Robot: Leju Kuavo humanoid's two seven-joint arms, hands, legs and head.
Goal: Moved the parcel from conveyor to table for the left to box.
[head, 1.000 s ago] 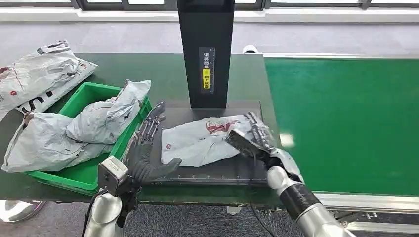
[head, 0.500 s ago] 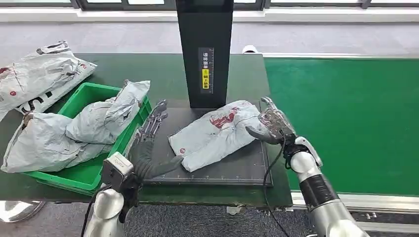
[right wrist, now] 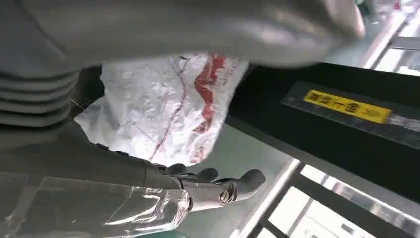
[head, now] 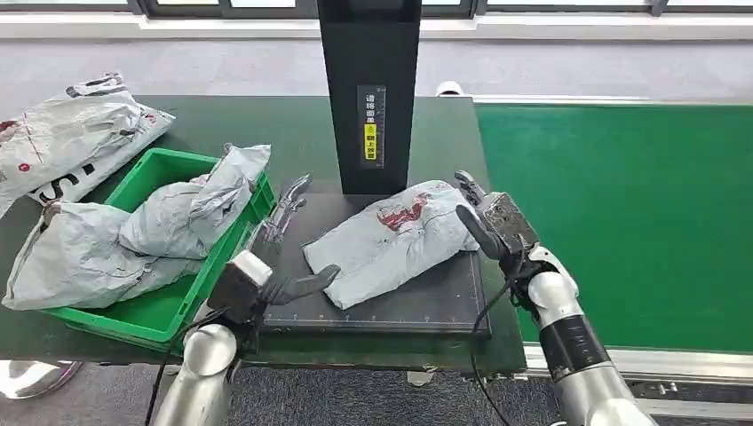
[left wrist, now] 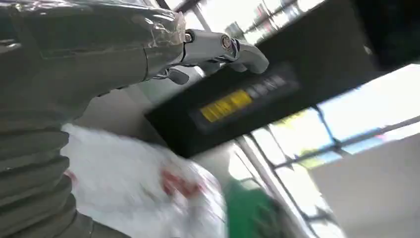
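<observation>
Both arms are silver tubes with rounded joint housings, the right forearm banded in black just below its pale wrist ball. The left hand point(head: 266, 257) has a grey ribbed cover, a thick grey thumb and slim metallic fingers, with a pale boxy module at 7 o'clock from it. The right hand point(head: 491, 220) looks alike, clear film wrapped over its back and a black cable trailing from the wrist.

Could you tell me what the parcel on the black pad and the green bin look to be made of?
The parcel looks like a thin grey plastic mailer bag: crinkled, faintly glossy, printed red. The green bin seems rigid moulded plastic, judging by its smooth, uniform walls and straight rim.
</observation>
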